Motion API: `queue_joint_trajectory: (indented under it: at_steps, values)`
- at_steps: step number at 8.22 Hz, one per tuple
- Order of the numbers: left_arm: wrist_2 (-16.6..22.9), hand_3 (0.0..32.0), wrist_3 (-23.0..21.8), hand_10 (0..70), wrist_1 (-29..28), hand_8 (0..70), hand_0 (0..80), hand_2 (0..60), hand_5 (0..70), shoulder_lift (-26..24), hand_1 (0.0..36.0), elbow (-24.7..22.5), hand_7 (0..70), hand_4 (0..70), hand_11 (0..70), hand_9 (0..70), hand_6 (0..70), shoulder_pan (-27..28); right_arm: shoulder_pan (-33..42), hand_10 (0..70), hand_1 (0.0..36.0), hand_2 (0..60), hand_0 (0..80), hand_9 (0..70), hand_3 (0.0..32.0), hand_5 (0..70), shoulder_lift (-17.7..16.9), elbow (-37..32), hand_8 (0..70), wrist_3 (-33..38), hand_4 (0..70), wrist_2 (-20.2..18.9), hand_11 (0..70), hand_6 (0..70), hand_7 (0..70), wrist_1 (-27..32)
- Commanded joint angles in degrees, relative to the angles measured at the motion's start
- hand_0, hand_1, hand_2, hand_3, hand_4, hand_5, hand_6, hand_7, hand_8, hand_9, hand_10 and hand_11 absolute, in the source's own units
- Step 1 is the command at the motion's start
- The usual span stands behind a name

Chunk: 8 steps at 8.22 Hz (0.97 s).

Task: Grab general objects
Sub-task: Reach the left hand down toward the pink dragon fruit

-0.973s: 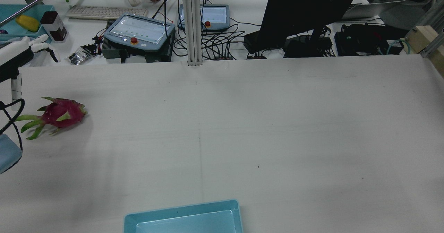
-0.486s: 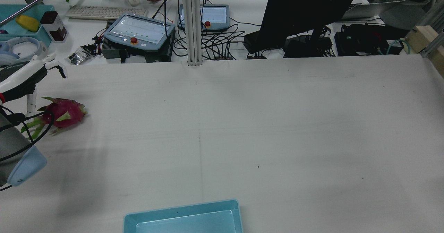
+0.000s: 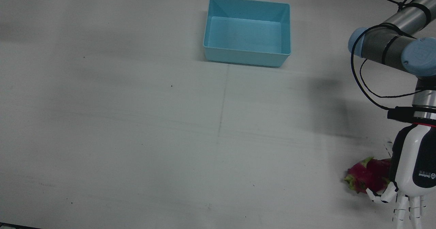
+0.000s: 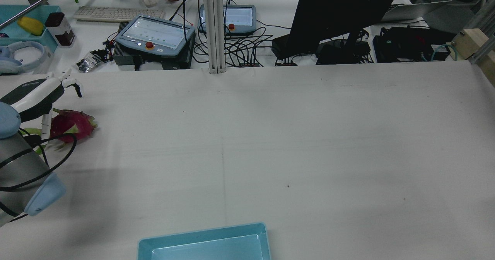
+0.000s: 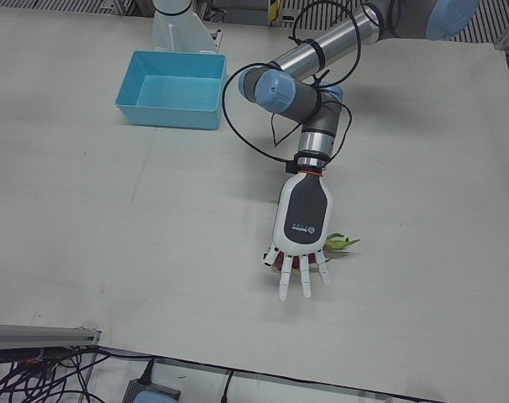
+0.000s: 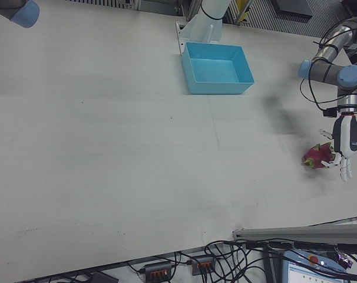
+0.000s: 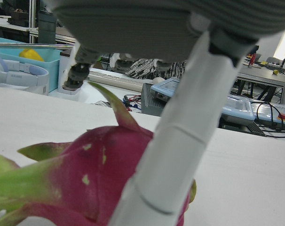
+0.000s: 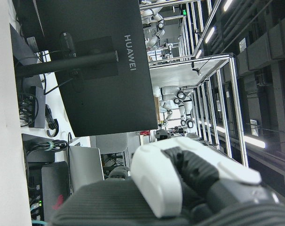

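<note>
Now the left hand (image 5: 301, 220), fingers spread, hangs over the dragon fruit (image 3: 368, 179); better sink squarely, then curl around its body, contact probably absent.

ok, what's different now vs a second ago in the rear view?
The left hand has come almost straight down over the dragon fruit, fingers spread above it and not closed on it. The arm's elbow has come further into the rear view. The dragon fruit lies in the same spot, and the blue bin has not moved.
</note>
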Motion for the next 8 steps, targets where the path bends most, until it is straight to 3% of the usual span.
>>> queue_joint_trajectory:
  at_steps: [1, 8]
  values:
    - [-0.9, 32.0, -0.1, 0.0, -2.1, 4.8, 80.0, 0.0, 56.4, -0.1, 31.4, 3.0, 3.2, 0.0, 0.0, 0.0, 0.0, 1.1, 0.0, 0.0, 0.0, 0.0, 0.0, 0.0, 0.0, 0.0, 0.0, 0.1, 0.0, 0.0, 0.0, 0.0, 0.0, 0.0, 0.0, 0.0]
    - [-0.9, 32.0, -0.1, 0.0, -6.0, 3.6, 80.0, 0.0, 62.2, -0.1, 33.6, 8.0, 5.7, 0.0, 0.0, 0.0, 0.0, 1.2, 0.0, 0.0, 0.0, 0.0, 0.0, 0.0, 0.0, 0.0, 0.0, 0.1, 0.0, 0.0, 0.0, 0.0, 0.0, 0.0, 0.0, 0.0]
